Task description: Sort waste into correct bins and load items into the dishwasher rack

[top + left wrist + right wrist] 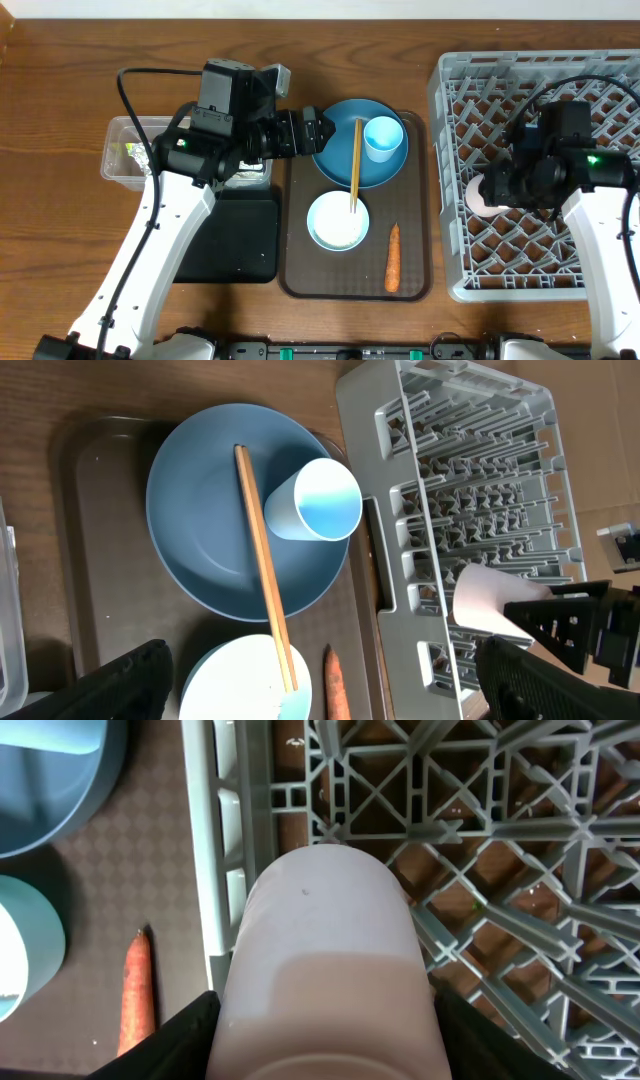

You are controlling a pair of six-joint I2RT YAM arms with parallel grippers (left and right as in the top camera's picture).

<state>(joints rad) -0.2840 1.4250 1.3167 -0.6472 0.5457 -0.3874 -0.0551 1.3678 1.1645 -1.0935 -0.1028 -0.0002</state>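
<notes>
Overhead: gripping pink cup (482, 194) in right claw (330, 1045) above dishwasher rack (446, 150), needing lowering inside; holding left claw (320, 133) wide, empty.

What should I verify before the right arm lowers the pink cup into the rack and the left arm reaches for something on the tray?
1. Grip of the right gripper on the pink plastic cup: ok.
2. Cup over the grey lattice dishwasher rack, inside its left wall: ok.
3. Spot beneath the cup free: cannot tell, the cup hides it.
4. Opening of the left gripper, beside the round blue plate: ok, open.
5. Plate free to lift: not ok; the wooden chopsticks and the light blue cup rest on it.
</notes>
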